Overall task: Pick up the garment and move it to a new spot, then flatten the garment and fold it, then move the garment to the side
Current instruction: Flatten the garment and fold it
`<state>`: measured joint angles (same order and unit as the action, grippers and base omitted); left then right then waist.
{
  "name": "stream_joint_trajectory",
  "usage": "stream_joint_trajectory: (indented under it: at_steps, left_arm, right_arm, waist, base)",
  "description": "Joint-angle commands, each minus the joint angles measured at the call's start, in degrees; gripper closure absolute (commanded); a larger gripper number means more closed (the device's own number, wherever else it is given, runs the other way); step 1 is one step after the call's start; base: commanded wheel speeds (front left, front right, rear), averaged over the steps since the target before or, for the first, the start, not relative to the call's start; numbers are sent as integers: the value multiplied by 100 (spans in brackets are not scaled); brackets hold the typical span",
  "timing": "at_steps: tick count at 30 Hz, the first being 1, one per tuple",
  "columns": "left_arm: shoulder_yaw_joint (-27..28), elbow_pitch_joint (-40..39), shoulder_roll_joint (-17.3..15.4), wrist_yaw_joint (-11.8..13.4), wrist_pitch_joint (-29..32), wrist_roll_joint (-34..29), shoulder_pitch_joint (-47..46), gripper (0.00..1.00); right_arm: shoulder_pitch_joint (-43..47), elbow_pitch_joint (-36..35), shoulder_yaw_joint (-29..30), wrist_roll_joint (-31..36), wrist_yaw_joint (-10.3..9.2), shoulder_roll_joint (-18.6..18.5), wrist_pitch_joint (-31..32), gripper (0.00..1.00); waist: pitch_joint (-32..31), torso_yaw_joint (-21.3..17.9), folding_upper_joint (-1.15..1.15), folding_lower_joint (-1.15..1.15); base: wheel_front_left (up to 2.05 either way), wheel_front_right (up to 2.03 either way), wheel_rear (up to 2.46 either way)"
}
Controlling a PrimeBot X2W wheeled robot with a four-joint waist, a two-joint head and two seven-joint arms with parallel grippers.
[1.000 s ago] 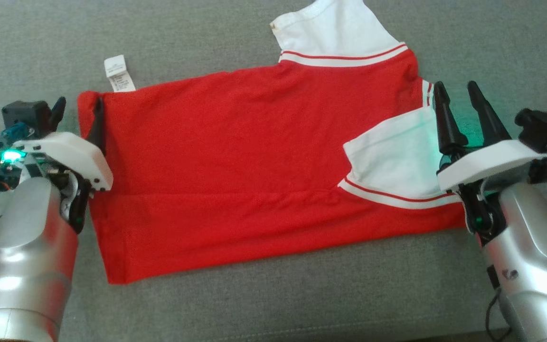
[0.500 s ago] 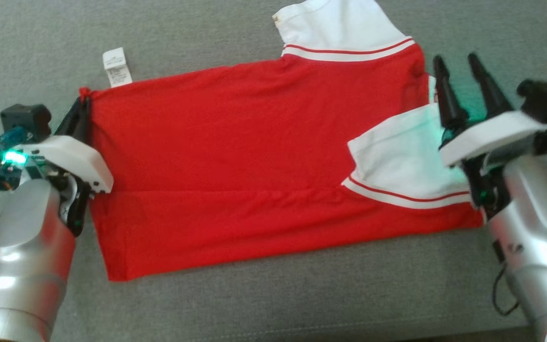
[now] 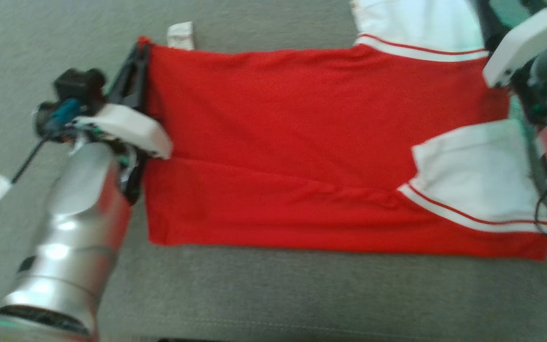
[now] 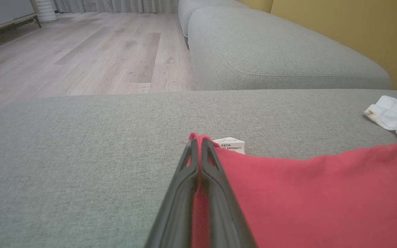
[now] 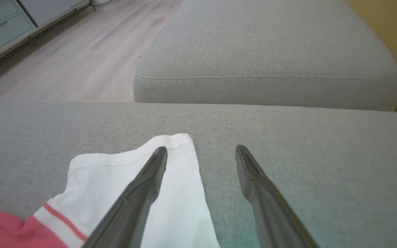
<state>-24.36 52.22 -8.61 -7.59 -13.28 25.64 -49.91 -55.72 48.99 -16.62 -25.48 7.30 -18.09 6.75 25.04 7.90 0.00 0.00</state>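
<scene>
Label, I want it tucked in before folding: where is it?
Head view, upper left: the label sits at the far left corner of the shirt, beside the left gripper.

One garment (image 3: 278,142), one label (image 3: 180,35).

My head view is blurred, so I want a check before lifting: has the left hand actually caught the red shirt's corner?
Observer: Yes. In the left wrist view the left hand is shut on the shirt, pinching the red corner beside the care label.
Operator: And the right hand? Mine cuts it off.
Observer: The right hand is open and grips nothing. It straddles the edge of the white sleeve, with bare sofa cushion on its other side.
</scene>
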Motion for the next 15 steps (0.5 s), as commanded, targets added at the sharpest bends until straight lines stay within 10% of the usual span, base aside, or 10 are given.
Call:
stream_joint_trajectory:
  at_steps: [1,12,15]
  left_arm:
    - [86,-152,-149,11,-81,-21,-260,100]
    - [-320,-102,266,11,-166,101,-418,100]
    - [-369,-122,290,10,-169,152,-436,100]
  right_arm:
    - [-153,-66,-35,77,19,-51,47,0]
    - [-815,904,-6,506,19,-101,402,0]
    - [-879,1107,88,538,19,-147,335,15]
  waist:
    - [183,272,0,0]
    - [367,685,0,0]
    - [381,731,0,0]
  base:
    - [0,0,0]
    - [0,0,0]
    - [0,0,0]
